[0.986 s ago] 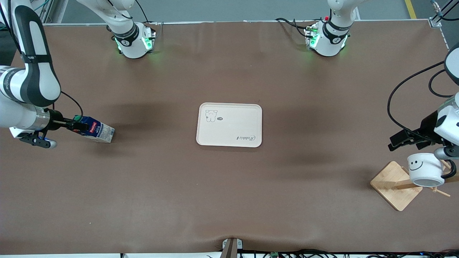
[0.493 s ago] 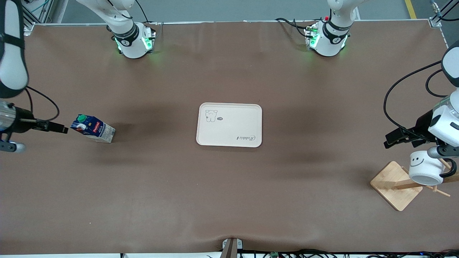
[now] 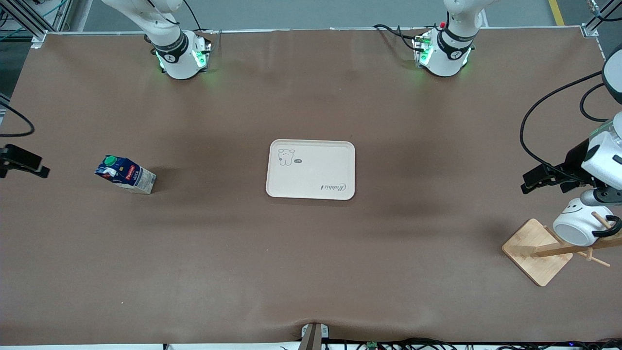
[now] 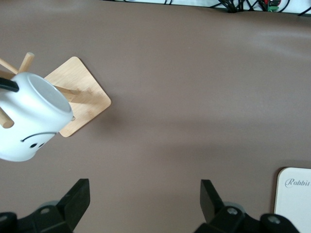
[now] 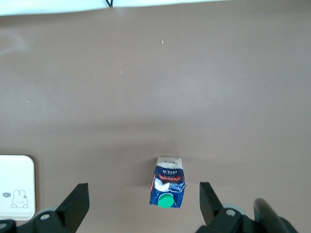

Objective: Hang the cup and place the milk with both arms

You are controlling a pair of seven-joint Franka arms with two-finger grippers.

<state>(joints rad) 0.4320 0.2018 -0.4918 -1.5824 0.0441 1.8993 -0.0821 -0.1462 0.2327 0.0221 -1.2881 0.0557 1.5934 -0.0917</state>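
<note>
The milk (image 3: 125, 174), a dark blue carton with a green cap, stands on the table at the right arm's end. It also shows in the right wrist view (image 5: 168, 182). My right gripper (image 3: 29, 165) is open and empty, apart from the carton at the table's edge; its jaws (image 5: 144, 201) stand wide. The white smiley cup (image 3: 578, 223) hangs tilted with its black handle over a peg of the wooden rack (image 3: 537, 250). My left gripper (image 3: 539, 180) is open and empty beside the cup. The left wrist view shows the cup (image 4: 29, 116) apart from the gripper (image 4: 144, 199).
A cream tray (image 3: 311, 169) with a small animal print lies in the table's middle; its corner shows in both wrist views (image 4: 294, 194) (image 5: 14, 187). The two arm bases (image 3: 182, 53) (image 3: 444, 51) stand farthest from the front camera. Black cables (image 3: 544, 126) hang near the left arm.
My right gripper rose away from the milk and drew back toward the table's end. My left gripper rose slightly; the cup tipped further on its peg.
</note>
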